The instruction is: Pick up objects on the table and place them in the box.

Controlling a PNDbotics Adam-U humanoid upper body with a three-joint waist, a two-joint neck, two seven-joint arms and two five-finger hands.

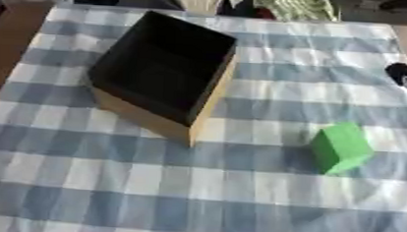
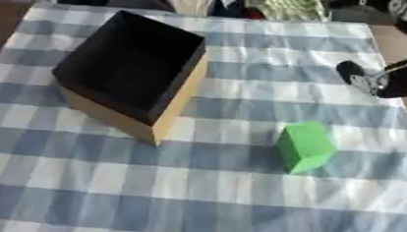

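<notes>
Right hand (image 2: 382, 79) comes in from the right edge, up over the checked cloth (image 2: 195, 196); dark parts with silver bits show, cut off by the frame, so cannot tell if its fingers are straight or curled, and nothing is seen held in it. Left hand shows in neither view. The green block (image 2: 305, 146) sits on the cloth below the right hand and a little toward the robot's left of it, apart from it, not touched, resting tilted on the cloth with one corner toward the camera. It lies free in the open, nothing against it, so judged an easy reach from above for the right arm, which is the nearer side. The box (image 1: 162, 67) is well off to the left of the hand, beyond the block, apart from it with bare cloth between. It is open-topped, tan outer walls, dark inside, set askew to the check pattern with a corner pointing at the camera. Its mouth faces up, so a drop from above should work. Inside looks all dark; no object made out in it, though the near inner wall hides part of the floor. Judged: block not yet picked, task at its start, with the hand likely about to come down toward the block.
</notes>
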